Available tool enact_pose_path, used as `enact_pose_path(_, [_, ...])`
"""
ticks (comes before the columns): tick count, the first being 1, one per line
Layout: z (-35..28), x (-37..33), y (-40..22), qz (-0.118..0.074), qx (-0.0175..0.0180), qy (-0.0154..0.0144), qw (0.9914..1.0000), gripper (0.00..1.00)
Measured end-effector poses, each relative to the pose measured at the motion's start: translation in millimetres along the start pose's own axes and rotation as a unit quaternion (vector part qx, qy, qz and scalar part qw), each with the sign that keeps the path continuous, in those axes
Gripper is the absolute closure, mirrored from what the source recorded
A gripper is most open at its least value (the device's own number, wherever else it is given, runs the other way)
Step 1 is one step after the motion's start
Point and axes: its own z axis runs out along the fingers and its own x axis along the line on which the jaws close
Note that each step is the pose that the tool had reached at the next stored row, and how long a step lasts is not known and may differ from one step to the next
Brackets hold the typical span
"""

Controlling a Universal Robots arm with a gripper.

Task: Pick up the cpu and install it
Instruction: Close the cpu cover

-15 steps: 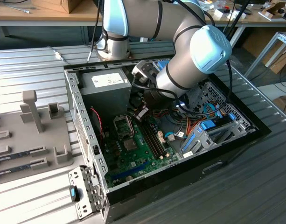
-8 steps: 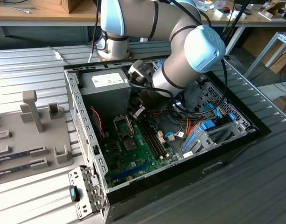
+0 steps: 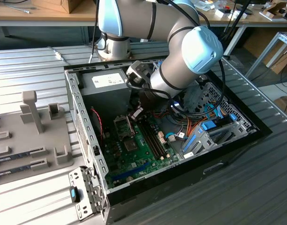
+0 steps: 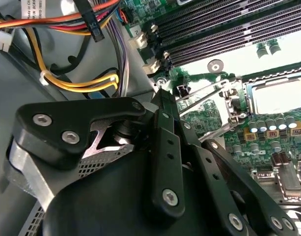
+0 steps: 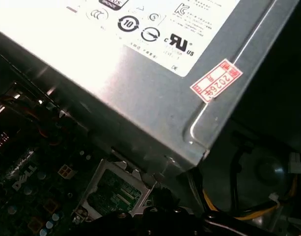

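My gripper (image 3: 136, 113) is down inside the open computer case, just beside the motherboard's cpu socket (image 3: 123, 125). In the second wrist view its black fingers (image 4: 165, 147) meet at their tips, so the gripper (image 4: 171, 101) is shut. The tips rest against the socket's thin wire lever (image 4: 204, 93); I cannot tell whether they pinch it. A silvery-grey square that looks like the cpu (image 4: 277, 96) lies flat inside the socket frame, a short way from the fingertips. The socket's metal frame (image 5: 116, 191) also shows in the first wrist view.
The grey power-supply box (image 3: 106, 82) (image 5: 155, 93) stands close behind the gripper. Memory slots (image 3: 153, 138) (image 4: 214, 29) run beside the socket. Bundled cables (image 4: 81, 83) hang near the wrist. The cpu in its socket (image 3: 130, 144) lies nearer the front. A grey fixture (image 3: 35, 126) sits outside the case.
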Motion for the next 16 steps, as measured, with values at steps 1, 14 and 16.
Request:
enact_pose_path(1, [-0.1, 0.4, 0.2, 0.0, -0.0002, -0.0008, 1.0, 0.89])
enact_pose_path(14, [-6.3, 4.2, 0.9, -0.01, -0.0138, -0.013, 0.99977, 0.89])
enact_pose_path(16, [-6.9, 5.5, -0.2, -0.013, -0.0149, -0.0132, 0.99972, 0.89])
